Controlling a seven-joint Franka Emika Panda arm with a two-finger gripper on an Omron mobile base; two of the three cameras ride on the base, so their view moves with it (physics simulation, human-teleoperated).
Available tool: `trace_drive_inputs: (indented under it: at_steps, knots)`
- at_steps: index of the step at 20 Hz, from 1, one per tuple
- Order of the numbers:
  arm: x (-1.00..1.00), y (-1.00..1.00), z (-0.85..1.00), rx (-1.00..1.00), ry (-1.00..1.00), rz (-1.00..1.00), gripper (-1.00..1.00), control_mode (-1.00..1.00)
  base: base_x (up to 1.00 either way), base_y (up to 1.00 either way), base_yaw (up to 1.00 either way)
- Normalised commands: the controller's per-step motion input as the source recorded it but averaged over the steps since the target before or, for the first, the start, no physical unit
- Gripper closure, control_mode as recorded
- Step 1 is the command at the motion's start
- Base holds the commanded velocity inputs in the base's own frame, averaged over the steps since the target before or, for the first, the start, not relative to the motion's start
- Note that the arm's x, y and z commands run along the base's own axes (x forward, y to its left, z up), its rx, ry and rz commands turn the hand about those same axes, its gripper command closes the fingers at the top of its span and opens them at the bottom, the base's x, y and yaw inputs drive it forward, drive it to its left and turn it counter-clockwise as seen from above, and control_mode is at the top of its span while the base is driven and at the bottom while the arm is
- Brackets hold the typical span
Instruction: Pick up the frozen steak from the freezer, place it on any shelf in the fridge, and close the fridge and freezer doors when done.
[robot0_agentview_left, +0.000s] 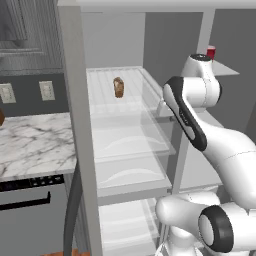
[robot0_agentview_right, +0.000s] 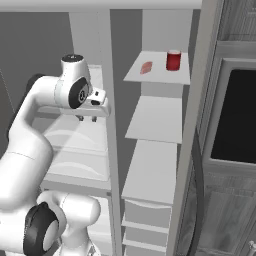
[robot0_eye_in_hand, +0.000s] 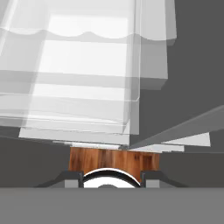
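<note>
The frozen steak, a flat pinkish chunk, lies on the top grey shelf of the freezer, beside a red can. My gripper hangs fingers-down to the left of the divider, in front of the fridge, well left of and below the steak. Its fingers stand apart with nothing between them. In the hand view the gripper looks down over a stack of clear shelves. The fridge door and the freezer door both stand open, seen edge-on.
A brown lump stands upright on the upper clear shelf. A marble counter lies left of the fridge door, and a dark oven front is right of the freezer door. Wooden floor shows below.
</note>
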Motion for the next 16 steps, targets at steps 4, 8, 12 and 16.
trace_drive_inputs:
  at_steps: [4, 8, 12, 16]
  knots:
    - [-0.09, 0.0, 0.0, 0.0, 0.0, 0.0, -1.0, -1.0, 0.0, 0.0, 0.0]
    - [-0.41, 0.14, 0.0, 0.0, -0.14, 0.0, -1.0, -1.0, 0.0, 0.0, 0.0]
    - [-0.62, 0.38, 0.03, 0.0, -0.36, 0.0, -1.0, -1.0, 0.0, 0.0, 0.0]
    - [-0.52, 0.12, 0.12, 0.0, -0.44, 0.0, -1.0, -1.0, 0.0, 0.0, 0.0]
